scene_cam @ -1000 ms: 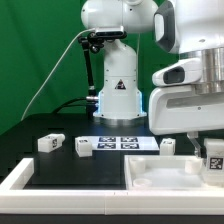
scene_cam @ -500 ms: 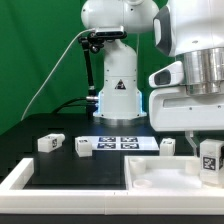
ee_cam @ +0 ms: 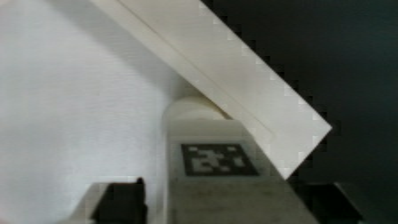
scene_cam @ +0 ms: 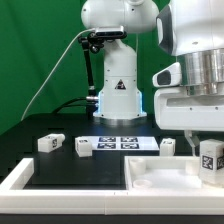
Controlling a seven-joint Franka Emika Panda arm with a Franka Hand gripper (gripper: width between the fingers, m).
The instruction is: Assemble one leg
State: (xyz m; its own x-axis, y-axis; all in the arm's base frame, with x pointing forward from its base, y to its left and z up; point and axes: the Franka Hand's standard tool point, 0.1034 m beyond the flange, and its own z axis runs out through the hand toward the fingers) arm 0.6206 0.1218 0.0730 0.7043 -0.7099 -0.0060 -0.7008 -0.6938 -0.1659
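Now | fingers clamped on both sides of leg | leg stands at 4 o'clock in exterior view, on white panel on bench | probably light, rigid, slick plastic; grip mid-body flats, tag uncovered.

Even bright lighting; wrist view blurred, low-resolution.

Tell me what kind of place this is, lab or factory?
Likely a robotics lab bench: green backdrop, black table with a fixed marker board, and a tagged white leg in the arm's jaws.
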